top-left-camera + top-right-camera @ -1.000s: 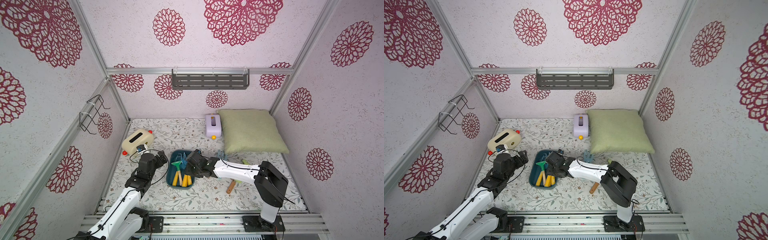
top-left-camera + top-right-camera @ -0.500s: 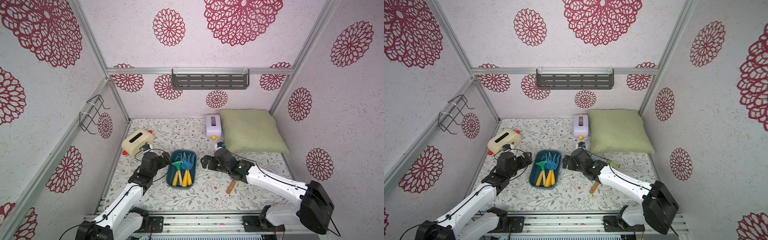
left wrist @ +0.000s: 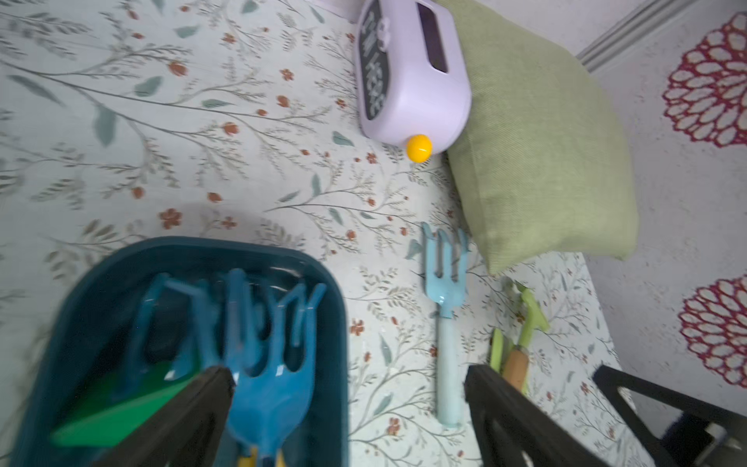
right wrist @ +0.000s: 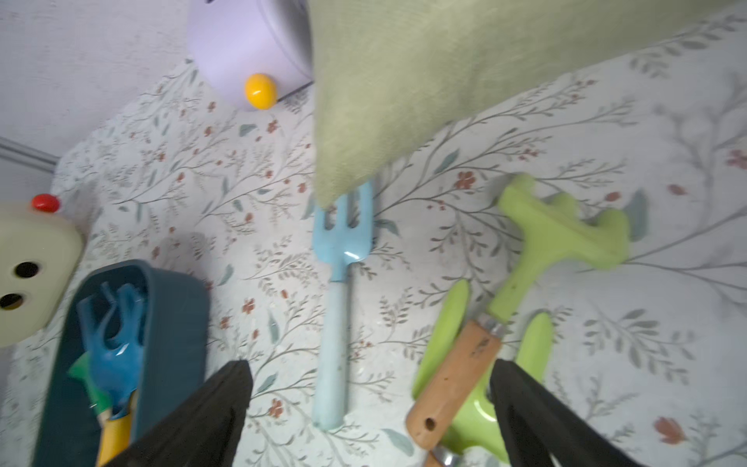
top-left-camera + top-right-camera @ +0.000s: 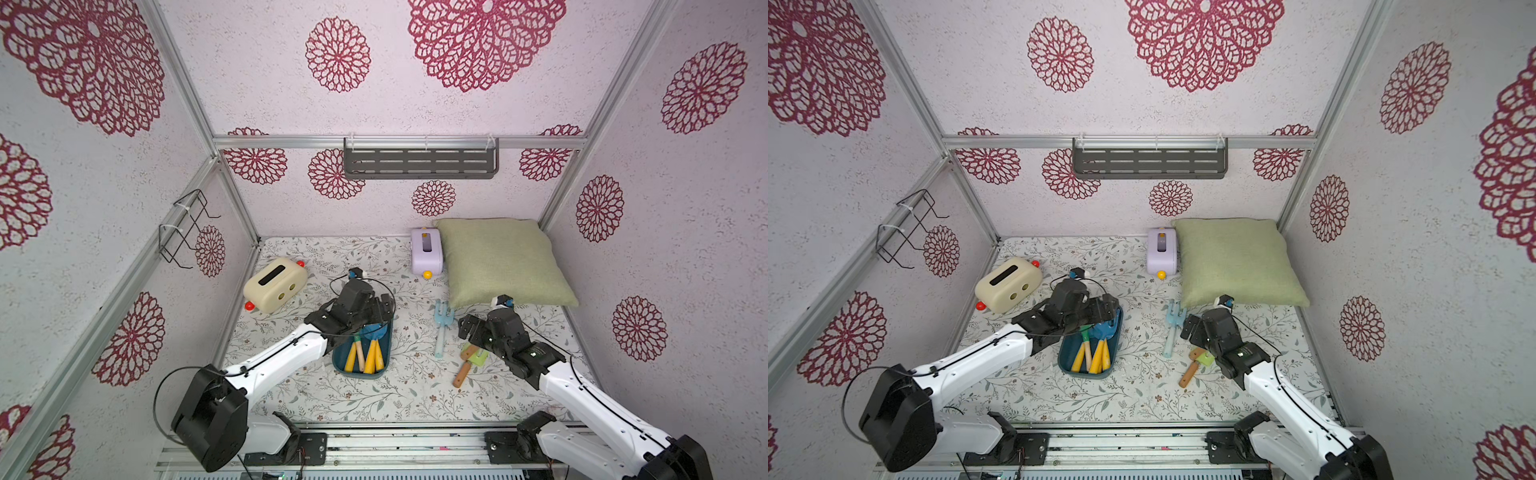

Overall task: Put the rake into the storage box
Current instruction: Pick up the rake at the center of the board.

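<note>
Left gripper: its jaws are standing wide apart and gripping nothing. It is hovering over the far end of the storage box; in the left wrist view one black finger is showing over the box and the other over the floral table cover.

Right gripper: also spread wide and empty. It is hanging above the table cover, well apart from the box, between a pale blue fork and a green pronged tool with a wooden handle.

Blue rake: it is lying inside the storage box, tines toward the far end, beside a green trowel and among yellow handles. Nothing is touching it.

The pale blue fork is lying on the table cover to the right of the box, its tines reaching the near corner of a green pillow. The wooden-handled tool is resting across another green piece, which the right wrist view shows only in part.

A lilac toaster is standing against the pillow at the back. A cream box with red knobs is sitting on the left side of the table, behind the storage box.
</note>
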`<move>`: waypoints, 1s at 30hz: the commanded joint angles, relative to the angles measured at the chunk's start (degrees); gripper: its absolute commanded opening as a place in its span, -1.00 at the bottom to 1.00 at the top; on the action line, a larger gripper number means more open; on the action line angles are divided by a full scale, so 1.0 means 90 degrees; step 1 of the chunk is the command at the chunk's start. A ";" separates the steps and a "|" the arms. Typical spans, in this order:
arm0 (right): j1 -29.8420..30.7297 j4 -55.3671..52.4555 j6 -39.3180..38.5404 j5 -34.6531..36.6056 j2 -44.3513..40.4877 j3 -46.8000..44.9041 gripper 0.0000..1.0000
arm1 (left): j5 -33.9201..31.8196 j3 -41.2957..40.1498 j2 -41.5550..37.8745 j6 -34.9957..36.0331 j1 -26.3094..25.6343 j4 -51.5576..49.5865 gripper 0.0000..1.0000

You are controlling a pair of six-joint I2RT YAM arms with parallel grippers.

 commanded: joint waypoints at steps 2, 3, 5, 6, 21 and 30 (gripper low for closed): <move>-0.0709 -0.0138 -0.0340 -0.0044 -0.0014 -0.0266 0.98 | -0.0075 0.0953 0.0886 -0.0267 -0.0658 -0.0982 0.98; -0.0849 -0.0128 -0.0338 -0.0061 -0.0038 -0.0326 0.98 | -0.0055 0.1177 0.1104 -0.0308 -0.0787 -0.1095 0.96; -0.1117 -0.0099 -0.0316 -0.0055 -0.0193 -0.0448 0.98 | -0.0027 0.1683 0.1596 -0.0350 -0.1069 -0.1303 0.92; -0.1209 -0.0099 -0.0306 -0.0034 -0.0276 -0.0495 0.98 | 0.0011 0.1882 0.1799 -0.0351 -0.1171 -0.1386 0.89; -0.1426 0.0175 -0.0528 -0.0004 -0.1773 -0.1068 0.98 | 0.0478 0.4207 0.4403 -0.0259 -0.1606 -0.2394 0.33; -0.1436 0.0172 -0.0472 -0.0012 -0.1693 -0.1139 0.98 | 0.0149 0.5174 0.5241 -0.0039 -0.1688 -0.3283 0.11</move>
